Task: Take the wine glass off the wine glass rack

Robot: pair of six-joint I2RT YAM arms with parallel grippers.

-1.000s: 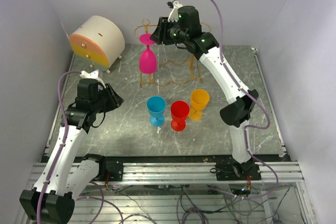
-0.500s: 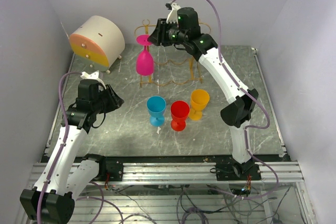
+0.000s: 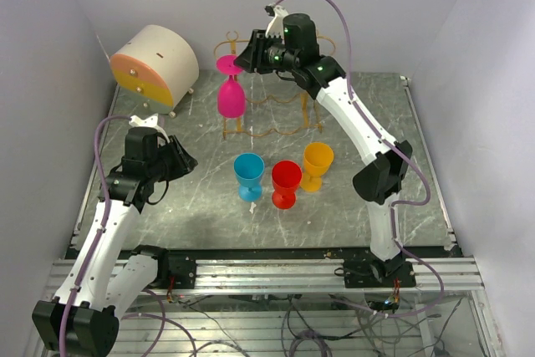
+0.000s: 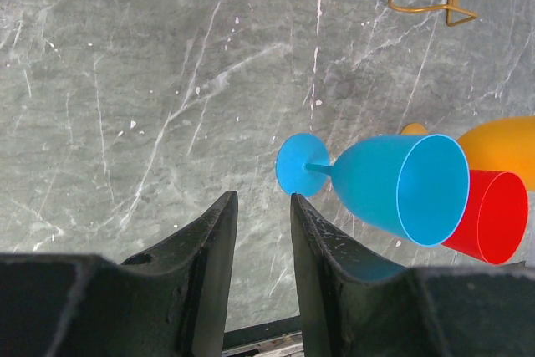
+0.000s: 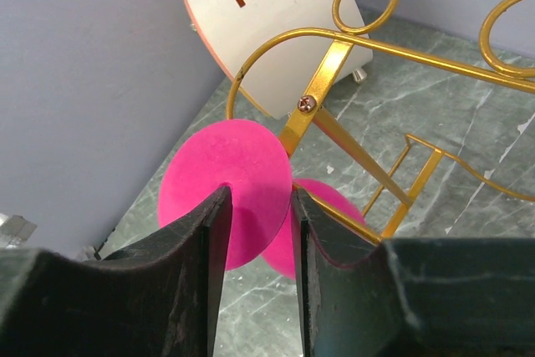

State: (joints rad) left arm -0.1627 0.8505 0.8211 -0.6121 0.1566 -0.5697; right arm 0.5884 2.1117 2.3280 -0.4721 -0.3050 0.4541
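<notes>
Marble counter below; pink wine glass hangs foot-up on the rack. Right gripper is at the edge of its foot to slide it off (actual grip unclear); left gripper half-open, empty.

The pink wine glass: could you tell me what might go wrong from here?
The right hand is at the foot of the pink wine glass beside an upright of the wine glass rack; a finger could snag the wire and drag the rack. Hanging bowl-down, it might drop from a loose grip.
</notes>
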